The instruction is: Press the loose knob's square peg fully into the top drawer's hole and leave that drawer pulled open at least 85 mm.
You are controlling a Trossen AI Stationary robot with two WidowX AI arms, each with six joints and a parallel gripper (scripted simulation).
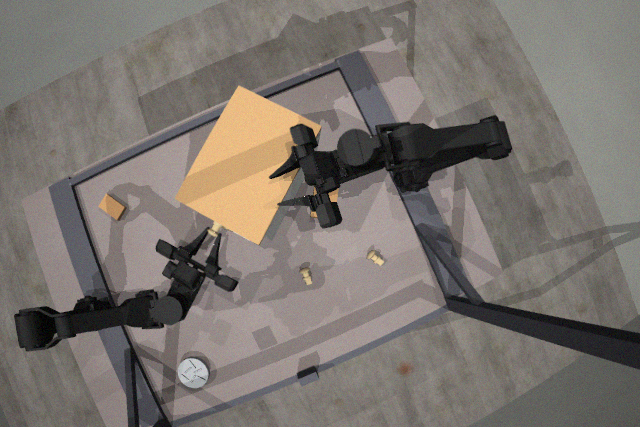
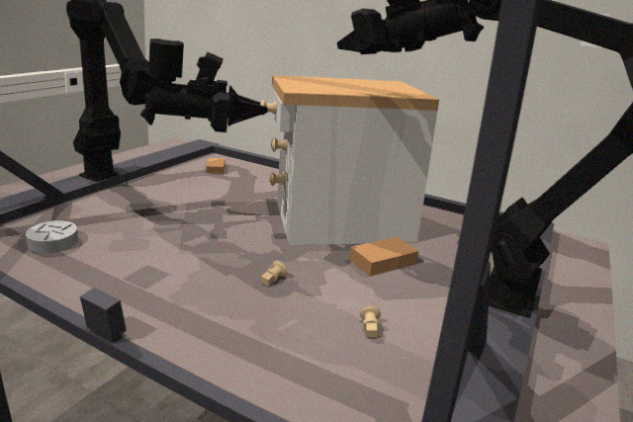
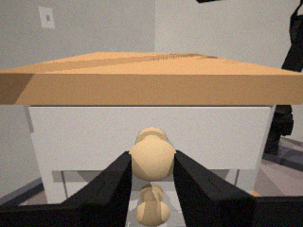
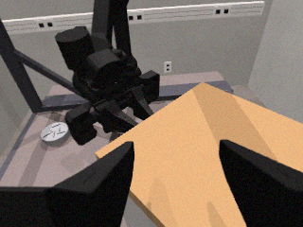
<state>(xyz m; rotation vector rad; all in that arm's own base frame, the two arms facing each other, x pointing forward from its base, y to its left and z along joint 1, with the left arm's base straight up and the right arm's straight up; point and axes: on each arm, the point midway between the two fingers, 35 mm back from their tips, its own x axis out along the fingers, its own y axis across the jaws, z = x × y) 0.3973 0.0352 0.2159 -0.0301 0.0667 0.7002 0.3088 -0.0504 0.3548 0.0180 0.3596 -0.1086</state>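
The white cabinet (image 2: 357, 172) has a wooden top (image 1: 232, 153) (image 3: 151, 89). Its top drawer (image 2: 284, 117) (image 3: 85, 137) stands slightly out from the cabinet front. A pale knob (image 1: 216, 227) (image 2: 271, 107) (image 3: 152, 163) sits at the middle of that drawer front; its peg is hidden, so its seating depth cannot be told. My left gripper (image 1: 212, 231) (image 2: 265, 109) (image 3: 151, 157) is shut on the knob's round head. My right gripper (image 1: 274, 190) (image 2: 339, 43) (image 4: 176, 148) is open and empty, above the cabinet top.
Two lower knobs (image 2: 278, 143) (image 2: 277, 179) stick out below. Two loose knobs (image 1: 306, 275) (image 1: 375, 257) (image 2: 275, 273) (image 2: 370, 320) lie on the table. Orange blocks (image 1: 112, 206) (image 2: 216, 165) (image 2: 384, 255), a silver disc (image 1: 192, 372) (image 2: 51, 235) and a dark block (image 2: 102, 313) also stand around.
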